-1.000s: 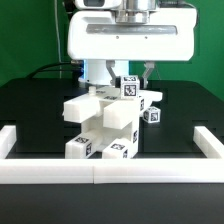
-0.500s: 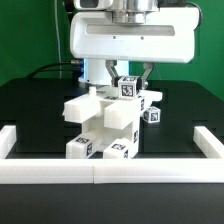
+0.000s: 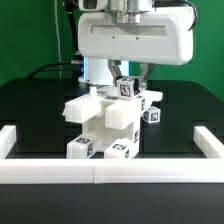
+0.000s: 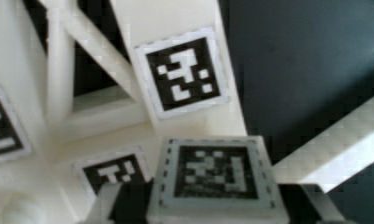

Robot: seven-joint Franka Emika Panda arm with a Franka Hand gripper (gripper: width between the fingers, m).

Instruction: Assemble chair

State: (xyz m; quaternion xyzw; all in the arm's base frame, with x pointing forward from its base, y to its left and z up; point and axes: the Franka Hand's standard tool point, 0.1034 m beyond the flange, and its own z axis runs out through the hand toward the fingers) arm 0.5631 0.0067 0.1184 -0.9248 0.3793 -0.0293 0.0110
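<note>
- At the middle of the bench (image 3: 30, 100), the part-built chair (image 3: 100, 125) is set behind the near rail (image 3: 150, 170).
- A tagged square post (image 3: 129, 88) at its top is held by the claw (image 3: 134, 81).

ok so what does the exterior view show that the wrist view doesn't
Only exterior: the whole chair lying on the black table, with white rails around it. Only wrist: a tag close enough to read its pattern. Both: the gripper shut on a tagged part at the chair's top.
</note>
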